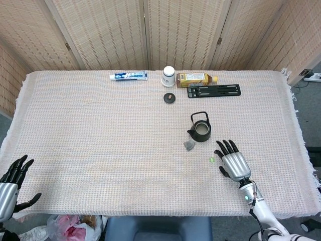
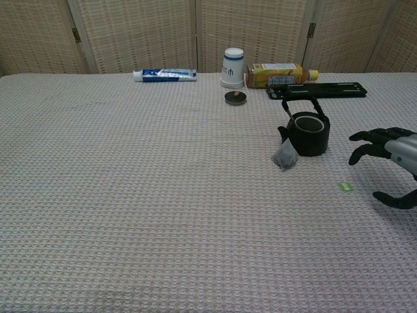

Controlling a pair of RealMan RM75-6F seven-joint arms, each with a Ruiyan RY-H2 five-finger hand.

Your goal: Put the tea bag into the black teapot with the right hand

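**Right robot hand spread near the teapot**

The right robot hand (image 1: 233, 163) hovers above the worktop (image 1: 100, 130), fingers apart, holding nothing. The tea bag (image 1: 189, 145) lies just beside the teapot (image 1: 200, 130). The left robot hand (image 1: 11, 183) waits spread at the worktop's near corner.

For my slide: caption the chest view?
Open right hand beside the black teapot and tea bag.
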